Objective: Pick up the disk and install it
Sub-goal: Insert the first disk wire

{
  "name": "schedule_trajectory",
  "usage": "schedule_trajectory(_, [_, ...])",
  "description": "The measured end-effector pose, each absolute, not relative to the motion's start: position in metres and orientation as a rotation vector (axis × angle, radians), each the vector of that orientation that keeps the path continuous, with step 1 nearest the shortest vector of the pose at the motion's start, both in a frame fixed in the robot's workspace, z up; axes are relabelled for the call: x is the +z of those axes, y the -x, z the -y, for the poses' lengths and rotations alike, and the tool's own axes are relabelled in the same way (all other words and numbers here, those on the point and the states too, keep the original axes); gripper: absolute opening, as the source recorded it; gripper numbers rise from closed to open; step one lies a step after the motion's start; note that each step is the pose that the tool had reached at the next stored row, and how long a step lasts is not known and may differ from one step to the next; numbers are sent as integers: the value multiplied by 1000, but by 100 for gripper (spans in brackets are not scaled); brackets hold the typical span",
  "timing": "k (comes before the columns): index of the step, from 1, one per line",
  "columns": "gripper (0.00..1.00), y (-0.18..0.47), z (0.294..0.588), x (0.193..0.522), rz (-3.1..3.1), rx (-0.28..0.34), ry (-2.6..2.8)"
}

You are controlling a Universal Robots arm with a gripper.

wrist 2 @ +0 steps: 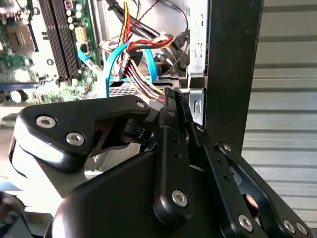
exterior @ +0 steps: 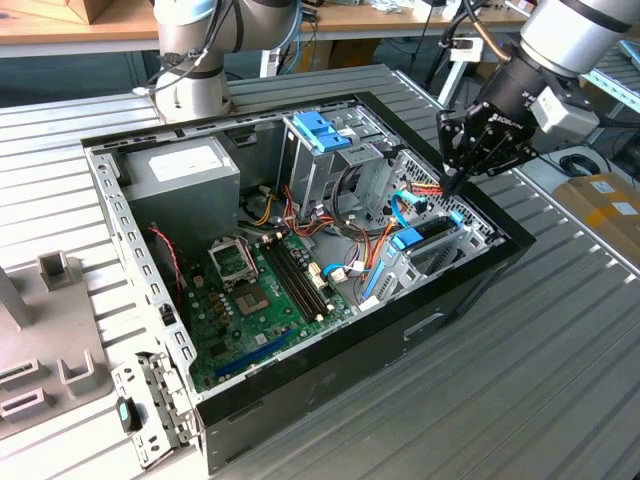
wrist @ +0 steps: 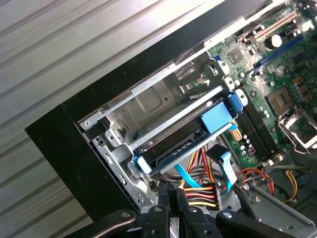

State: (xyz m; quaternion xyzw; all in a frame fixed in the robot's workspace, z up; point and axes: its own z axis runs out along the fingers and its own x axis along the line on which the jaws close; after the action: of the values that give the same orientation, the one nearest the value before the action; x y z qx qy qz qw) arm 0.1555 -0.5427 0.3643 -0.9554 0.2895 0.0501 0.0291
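The disk (wrist: 173,148) sits edge-up in the metal bay (wrist: 148,101) at the corner of the open case (exterior: 470,290), so that its slim side with the blue rails faces upward; in the exterior view it shows as a dark slab with blue ends (exterior: 432,232), near the case's wall on the exterior view's right. I judge it is already seated there, because the blue tab (wrist: 217,118) lies flush against the bay's frame. The hand (exterior: 452,182) hangs just above the disk, near the bundle of red, yellow and black wires (wrist: 198,191), and it holds the end of that bundle. In the second wrist view its 2 black fingers (wrist 2: 174,106) stand nearly together at the tips, so the hand is closed narrow on the end of the wires. The bay is thin stamped sheet metal, bright and perforated, with sharp folded edges. The rails are smooth glossy plastic. A flat light-blue cable (wrist: 184,174) bends softly below the disk. The green board (exterior: 255,300) lies flat on the case floor, and the case stands on a ribbed grey metal tabletop (exterior: 540,370).
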Motion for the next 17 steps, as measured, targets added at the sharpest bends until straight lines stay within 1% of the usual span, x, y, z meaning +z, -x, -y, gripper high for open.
schedule_trajectory(17, [17,-156,543,363,-1279,140,2788])
